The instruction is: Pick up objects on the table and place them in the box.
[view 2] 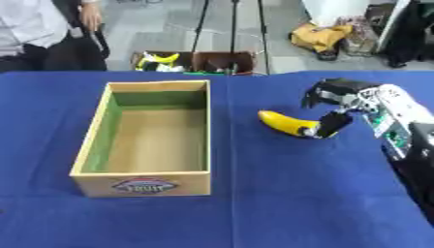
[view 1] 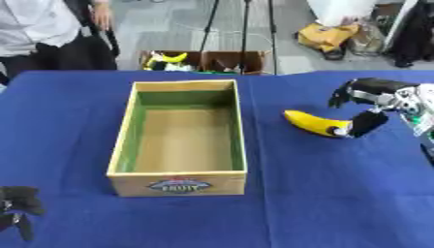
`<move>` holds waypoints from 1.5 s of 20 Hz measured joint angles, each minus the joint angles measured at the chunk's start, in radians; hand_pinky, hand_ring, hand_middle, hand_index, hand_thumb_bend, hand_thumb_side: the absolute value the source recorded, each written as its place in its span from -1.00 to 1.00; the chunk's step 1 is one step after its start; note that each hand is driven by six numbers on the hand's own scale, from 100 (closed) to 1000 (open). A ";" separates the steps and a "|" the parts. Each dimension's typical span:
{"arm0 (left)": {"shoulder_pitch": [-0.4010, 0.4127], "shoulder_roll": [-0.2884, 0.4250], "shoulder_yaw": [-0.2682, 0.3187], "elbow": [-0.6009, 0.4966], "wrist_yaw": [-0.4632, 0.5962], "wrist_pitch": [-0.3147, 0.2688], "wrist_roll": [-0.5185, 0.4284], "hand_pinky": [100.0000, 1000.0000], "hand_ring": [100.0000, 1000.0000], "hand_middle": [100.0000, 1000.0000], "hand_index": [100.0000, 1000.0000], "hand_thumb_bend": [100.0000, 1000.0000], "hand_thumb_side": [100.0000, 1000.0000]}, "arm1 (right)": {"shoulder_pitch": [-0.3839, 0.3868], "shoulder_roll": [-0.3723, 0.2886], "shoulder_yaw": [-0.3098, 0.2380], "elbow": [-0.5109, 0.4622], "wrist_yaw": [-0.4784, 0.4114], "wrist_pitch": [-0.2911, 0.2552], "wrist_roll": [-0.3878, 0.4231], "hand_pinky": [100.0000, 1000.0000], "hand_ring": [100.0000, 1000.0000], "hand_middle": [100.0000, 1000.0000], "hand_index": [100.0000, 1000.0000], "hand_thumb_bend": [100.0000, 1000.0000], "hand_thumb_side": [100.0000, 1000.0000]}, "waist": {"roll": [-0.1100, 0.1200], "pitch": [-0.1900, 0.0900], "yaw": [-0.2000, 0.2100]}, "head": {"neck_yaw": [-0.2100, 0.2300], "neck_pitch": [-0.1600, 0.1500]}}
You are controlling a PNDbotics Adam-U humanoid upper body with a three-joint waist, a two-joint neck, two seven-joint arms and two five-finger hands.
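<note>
Now right robot hand (view 1: pixel 366 109) at curved yellow banana (view 1: pixel 312 122); cardboard box (view 1: pixel 180 182) on blue cloth (view 1: pixel 339 193).

The right hand (view 2: pixel 337 109) reaches in from the right side, fingers curled over and thumb below; the left hand (view 1: pixel 17 208) sits low in the left corner, fingers curled.

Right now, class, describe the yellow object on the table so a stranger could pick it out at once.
Start at the blue-covered table and find the open wooden box near its middle. Look to the right of the box: the banana lies on the cloth, its right end at the right robot hand. It is the only yellow, curved thing on the cloth.
</note>
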 measured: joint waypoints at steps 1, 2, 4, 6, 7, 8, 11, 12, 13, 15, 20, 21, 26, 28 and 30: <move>0.000 0.000 0.000 0.000 0.000 0.000 0.000 -0.59 -0.06 -0.11 0.24 -1.00 1.00 | 0.002 0.000 0.000 0.000 -0.002 0.000 0.004 0.41 0.61 0.36 0.56 -0.18 -0.32 | 0.000 0.000 -0.001 | 0.000 0.000; 0.000 0.000 0.000 0.000 0.000 0.000 0.000 -0.59 -0.06 -0.11 0.24 -1.00 1.00 | 0.002 0.000 0.000 0.000 -0.004 -0.001 0.010 0.41 0.62 0.37 0.57 -0.18 -0.32 | 0.000 0.000 -0.001 | 0.000 0.000; 0.000 0.000 0.000 0.000 0.000 0.000 0.000 -0.59 -0.06 -0.11 0.24 -1.00 1.00 | 0.002 0.000 0.001 0.000 -0.006 -0.001 0.019 0.42 0.62 0.38 0.58 -0.16 -0.33 | 0.001 0.000 -0.001 | 0.000 0.000; 0.000 0.000 0.000 0.000 -0.001 0.000 0.000 -0.59 -0.06 -0.11 0.24 -1.00 1.00 | 0.002 0.000 0.004 0.000 -0.006 0.000 0.027 0.41 0.62 0.37 0.57 -0.19 -0.32 | 0.002 0.000 -0.001 | 0.000 -0.002; 0.000 0.000 0.000 0.000 -0.002 0.000 0.000 -0.59 -0.06 -0.11 0.24 -1.00 1.00 | 0.003 0.000 0.005 0.000 -0.006 0.000 0.028 0.41 0.61 0.37 0.56 -0.20 -0.32 | 0.003 0.000 -0.001 | 0.000 -0.003; 0.000 0.000 0.000 0.000 -0.003 0.000 0.000 -0.59 -0.06 -0.11 0.24 -1.00 1.00 | 0.003 0.001 0.005 0.000 -0.006 0.001 0.030 0.40 0.61 0.36 0.56 -0.21 -0.32 | 0.003 0.000 -0.002 | -0.001 -0.003; 0.000 0.000 0.000 0.000 -0.003 0.000 -0.001 -0.59 -0.06 -0.11 0.24 -1.00 1.00 | 0.003 0.004 0.005 0.003 -0.006 0.002 0.030 0.38 0.59 0.34 0.54 -0.25 -0.30 | 0.003 0.001 -0.002 | -0.001 -0.003; 0.000 0.000 0.000 0.000 -0.003 0.000 -0.001 -0.59 -0.06 -0.11 0.24 -1.00 1.00 | 0.003 0.006 0.005 0.005 -0.006 0.003 0.029 0.38 0.59 0.34 0.53 -0.26 -0.29 | 0.003 0.002 -0.003 | -0.001 -0.003; 0.000 0.000 0.000 0.000 -0.003 0.000 -0.001 -0.59 -0.06 -0.11 0.24 -1.00 1.00 | 0.003 0.008 0.006 0.006 -0.006 0.003 0.027 0.37 0.59 0.33 0.53 -0.28 -0.28 | 0.003 0.003 -0.003 | -0.001 -0.003; 0.000 0.000 0.000 0.000 -0.003 0.000 -0.001 -0.59 -0.06 -0.11 0.24 -1.00 1.00 | 0.003 0.009 0.006 0.008 -0.006 0.005 0.021 0.37 0.59 0.34 0.52 -0.32 -0.27 | 0.003 0.004 -0.003 | -0.001 -0.005; 0.000 0.000 0.000 0.000 -0.003 -0.001 -0.002 -0.59 -0.06 -0.11 0.24 -1.00 1.00 | 0.003 0.011 0.007 0.026 -0.002 0.009 0.003 0.36 0.58 0.32 0.51 -0.40 -0.25 | 0.003 0.005 -0.002 | -0.001 -0.008; 0.000 0.000 0.000 0.000 -0.003 -0.001 -0.002 -0.59 -0.06 -0.11 0.24 -1.00 1.00 | 0.003 0.012 0.007 0.029 0.000 0.009 0.000 0.35 0.58 0.32 0.51 -0.40 -0.25 | 0.003 0.005 -0.001 | -0.002 -0.008; 0.000 0.000 0.000 0.000 -0.003 -0.002 -0.003 -0.59 -0.06 -0.11 0.24 -1.00 1.00 | 0.003 0.017 0.011 0.038 0.004 0.009 -0.010 0.33 0.56 0.30 0.49 -0.44 -0.25 | 0.003 0.006 0.001 | -0.002 -0.008; 0.000 0.000 0.000 0.000 -0.003 -0.003 -0.004 -0.59 -0.06 -0.11 0.24 -1.00 1.00 | 0.003 0.017 0.011 0.043 0.005 0.010 -0.011 0.32 0.56 0.30 0.49 -0.45 -0.26 | 0.003 0.006 0.002 | -0.003 -0.008; 0.000 0.000 0.000 0.000 -0.003 -0.004 -0.005 -0.59 -0.06 -0.11 0.24 -1.00 1.00 | 0.003 0.017 0.012 0.044 0.006 0.011 -0.013 0.32 0.56 0.29 0.48 -0.46 -0.26 | 0.003 0.006 0.002 | -0.004 -0.008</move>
